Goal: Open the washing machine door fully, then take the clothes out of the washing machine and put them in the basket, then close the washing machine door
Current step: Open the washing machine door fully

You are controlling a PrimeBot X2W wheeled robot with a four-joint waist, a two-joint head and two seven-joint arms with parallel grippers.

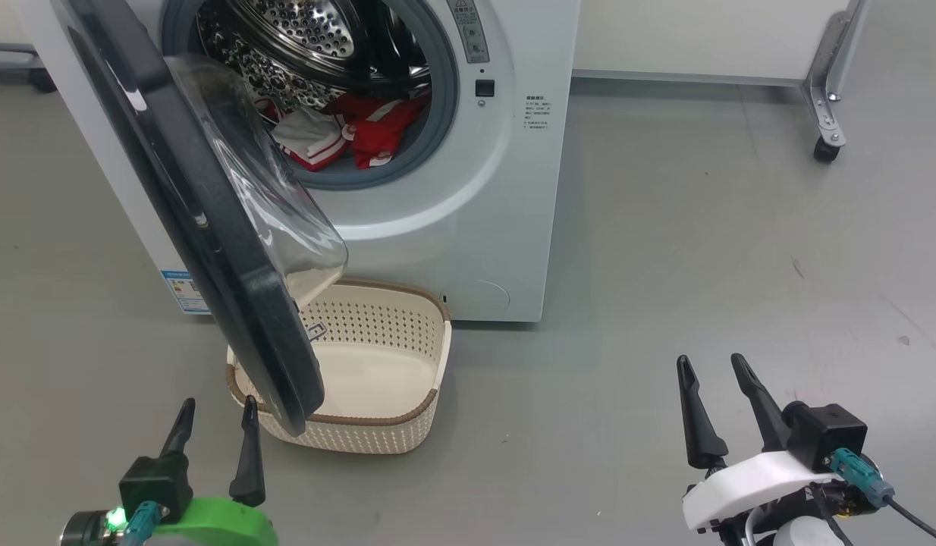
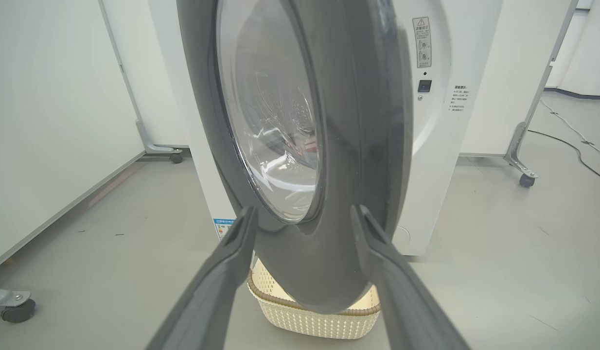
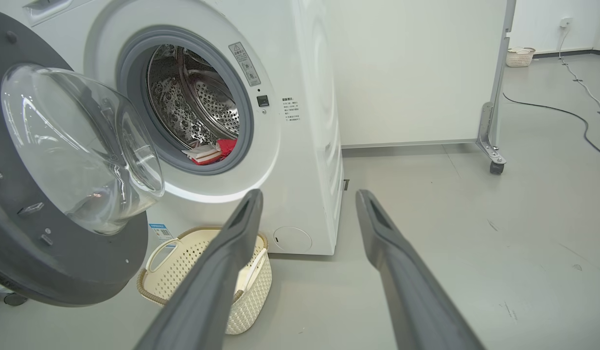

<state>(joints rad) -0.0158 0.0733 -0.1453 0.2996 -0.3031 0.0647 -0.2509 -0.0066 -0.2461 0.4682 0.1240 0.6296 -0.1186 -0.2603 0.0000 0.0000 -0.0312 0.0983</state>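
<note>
I have the washing machine [image 1: 468,189] at twelve o'clock, its door [image 1: 210,227] hanging open toward ten. The basket [image 1: 362,438] sits at seven beneath the door's edge. Red clothes [image 1: 373,129] lie in the drum at eleven. My left gripper [image 1: 218,402], seven, and right gripper [image 1: 709,360], five: fingers spread, empty.

Grey floor [image 1: 703,227] all around, smooth, faintly scuffed, under soft even light. Behind, a white partition panel [image 3: 416,73] stands on a metal leg with a black castor [image 3: 496,167]. Another white panel [image 2: 47,121] runs along the other side, with its own castor [image 2: 18,310]. A black cable [image 3: 562,113] snakes across the far floor, and a small pale hamper [image 3: 519,56] sits by the distant wall.
</note>
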